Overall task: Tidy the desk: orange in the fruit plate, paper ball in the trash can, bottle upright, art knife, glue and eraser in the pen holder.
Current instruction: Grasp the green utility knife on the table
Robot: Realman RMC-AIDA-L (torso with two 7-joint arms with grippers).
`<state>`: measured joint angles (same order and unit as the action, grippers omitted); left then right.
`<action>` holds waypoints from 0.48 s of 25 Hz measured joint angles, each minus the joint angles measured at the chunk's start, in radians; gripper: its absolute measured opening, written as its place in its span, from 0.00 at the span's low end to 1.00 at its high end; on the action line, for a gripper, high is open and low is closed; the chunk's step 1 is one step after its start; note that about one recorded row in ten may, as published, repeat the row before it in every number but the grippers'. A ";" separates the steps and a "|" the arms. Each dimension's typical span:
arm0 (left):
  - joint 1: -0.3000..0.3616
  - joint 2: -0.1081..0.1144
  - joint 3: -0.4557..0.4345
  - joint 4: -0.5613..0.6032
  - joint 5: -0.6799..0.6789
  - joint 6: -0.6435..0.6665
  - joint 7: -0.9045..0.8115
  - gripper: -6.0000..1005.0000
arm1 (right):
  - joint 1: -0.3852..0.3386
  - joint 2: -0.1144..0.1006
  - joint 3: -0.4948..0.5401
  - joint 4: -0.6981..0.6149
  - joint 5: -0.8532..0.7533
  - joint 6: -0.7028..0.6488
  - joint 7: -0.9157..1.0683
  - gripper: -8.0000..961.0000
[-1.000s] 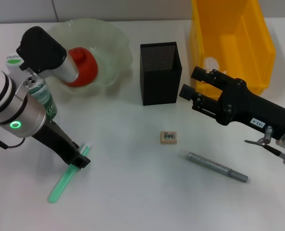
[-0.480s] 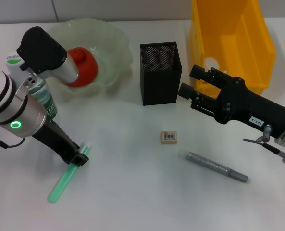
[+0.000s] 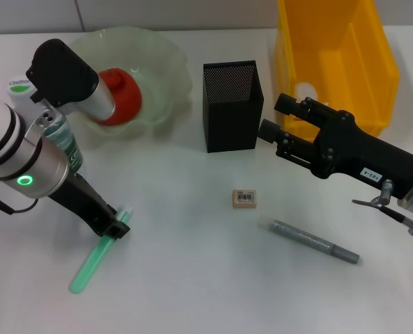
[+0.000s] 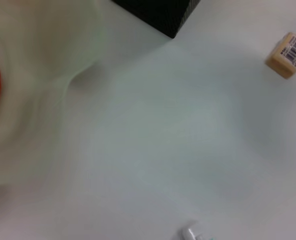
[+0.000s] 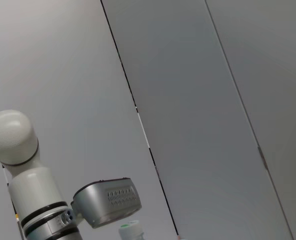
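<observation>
The orange (image 3: 125,94) lies in the pale-green fruit plate (image 3: 166,64) at the back left. In front of the plate the bottle (image 3: 69,151) stands upright, mostly hidden by my left arm. My left gripper (image 3: 115,229) is down on a green translucent stick (image 3: 89,265), near its white-tipped end. The eraser (image 3: 244,198) lies in the middle and a grey pen-shaped tool (image 3: 315,241) to its right. Beside the black mesh pen holder (image 3: 232,106), my right gripper (image 3: 277,118) hovers open and empty. The white paper ball (image 3: 305,91) shows in the yellow trash can (image 3: 359,49).
The pen holder stands between the fruit plate and the trash can. My right arm reaches in from the right, above the grey tool. The left wrist view shows the eraser (image 4: 287,48) and a corner of the pen holder (image 4: 162,15).
My right gripper has not moved. My left gripper has closed partway on the green stick, which has not moved.
</observation>
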<state>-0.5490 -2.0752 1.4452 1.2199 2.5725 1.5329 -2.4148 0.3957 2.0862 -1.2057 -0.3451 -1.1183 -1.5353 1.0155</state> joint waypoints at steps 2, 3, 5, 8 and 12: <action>-0.003 0.000 0.000 -0.011 0.000 0.000 0.000 0.38 | 0.000 0.000 0.000 0.000 0.000 0.001 0.000 0.72; -0.005 0.000 0.000 -0.018 0.000 0.000 0.000 0.38 | 0.000 0.000 0.000 0.000 0.000 0.001 0.000 0.72; -0.008 0.000 0.000 -0.027 0.000 -0.002 0.000 0.38 | 0.000 0.000 0.000 0.000 0.000 0.001 0.000 0.72; -0.009 0.000 0.000 -0.032 0.000 -0.008 0.000 0.38 | 0.000 0.000 0.000 0.000 0.000 0.001 0.000 0.72; -0.008 0.001 0.000 -0.032 0.000 -0.011 0.001 0.38 | 0.001 0.000 0.000 0.000 0.000 0.001 0.001 0.72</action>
<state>-0.5575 -2.0744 1.4450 1.1883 2.5725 1.5218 -2.4136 0.3971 2.0862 -1.2057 -0.3451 -1.1183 -1.5339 1.0165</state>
